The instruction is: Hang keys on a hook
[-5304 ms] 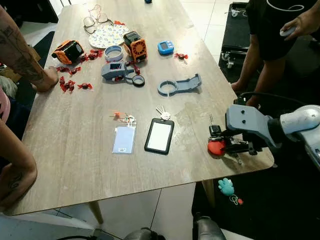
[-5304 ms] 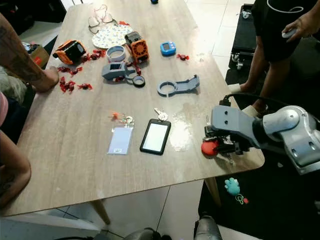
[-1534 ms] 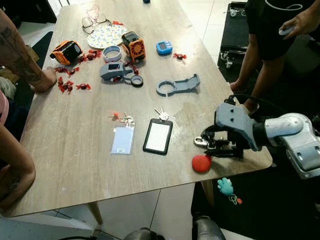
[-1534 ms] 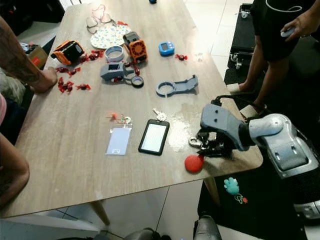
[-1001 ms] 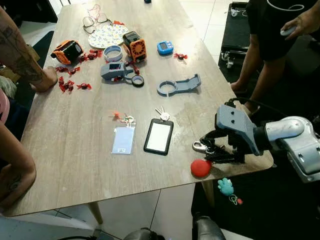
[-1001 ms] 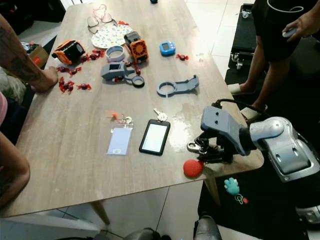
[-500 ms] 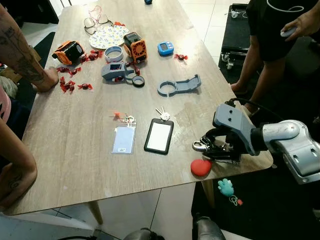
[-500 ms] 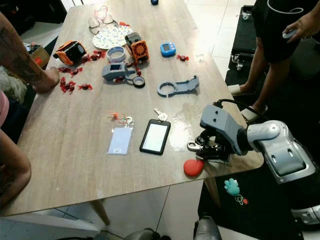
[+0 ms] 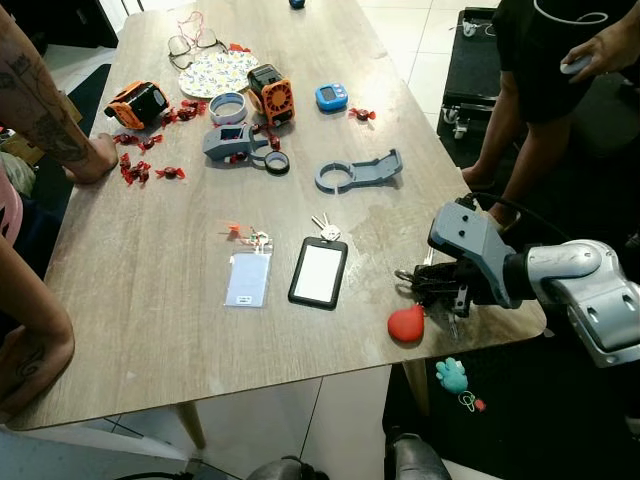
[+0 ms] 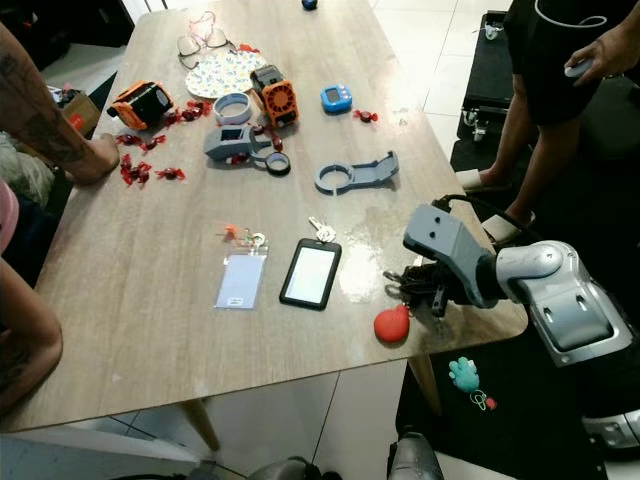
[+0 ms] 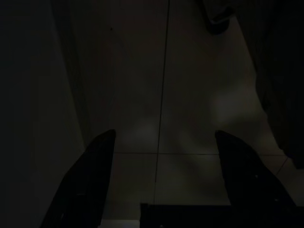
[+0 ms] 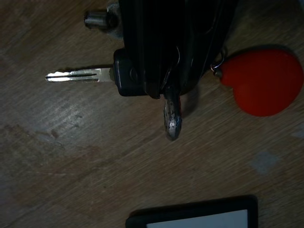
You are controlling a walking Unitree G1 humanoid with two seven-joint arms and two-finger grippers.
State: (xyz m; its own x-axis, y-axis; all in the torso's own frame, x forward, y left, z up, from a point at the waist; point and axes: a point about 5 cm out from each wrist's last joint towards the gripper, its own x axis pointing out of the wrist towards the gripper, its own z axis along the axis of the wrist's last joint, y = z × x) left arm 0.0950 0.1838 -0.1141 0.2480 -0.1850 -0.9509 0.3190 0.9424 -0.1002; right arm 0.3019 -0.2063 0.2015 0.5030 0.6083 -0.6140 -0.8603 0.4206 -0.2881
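Right now the right gripper point(image 9: 432, 290) has its fingers point(image 12: 156, 52) clenched on the metal clip of the keys point(image 12: 124, 76), low over the bench point(image 9: 150, 290) near its front right corner. From the fingers the silver blade point(image 12: 76, 75) runs out flat along the wood, while the red heart tag point(image 9: 406, 323) lies on the opposite side, touching the surface, well to the right of the phone point(image 9: 319, 272). The grey hook lies farther back on the bench. The left gripper point(image 11: 159, 180) hangs idle with fingers apart above the floor.
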